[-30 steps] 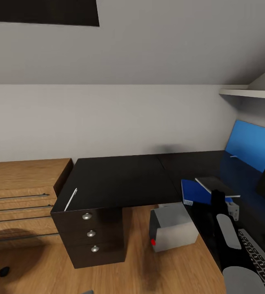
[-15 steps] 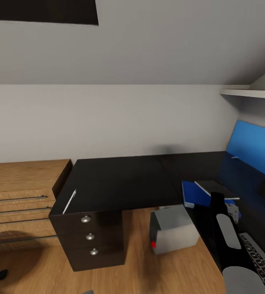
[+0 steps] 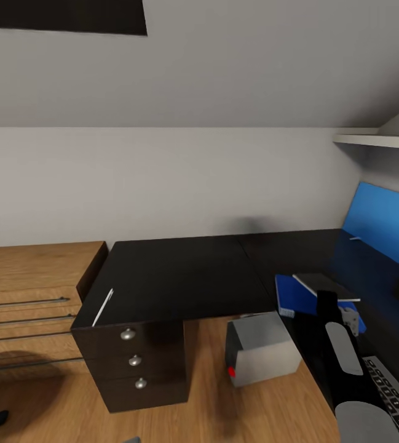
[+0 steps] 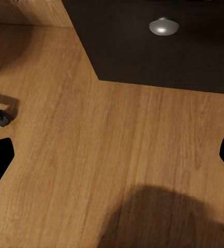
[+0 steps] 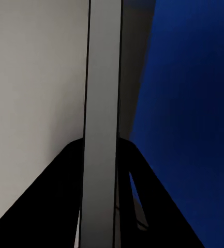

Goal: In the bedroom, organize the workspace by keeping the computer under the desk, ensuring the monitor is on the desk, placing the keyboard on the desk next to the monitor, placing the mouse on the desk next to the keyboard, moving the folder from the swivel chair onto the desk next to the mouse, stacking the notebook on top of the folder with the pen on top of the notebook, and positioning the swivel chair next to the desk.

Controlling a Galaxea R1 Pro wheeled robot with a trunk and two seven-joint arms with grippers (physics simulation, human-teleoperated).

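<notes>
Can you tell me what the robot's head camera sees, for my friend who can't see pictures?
A long black desk stands against a pale wall, with a thin white pen near its left edge. At its right end a dark notebook is held by the right gripper above a blue folder, and a grey computer sits on the wood floor below.

Black desk, pen (near corner), folder on it

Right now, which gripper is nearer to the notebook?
Right. The right gripper grips the notebook by its edge above the blue folder; the left gripper hangs open over the floor beside the drawer unit.
</notes>
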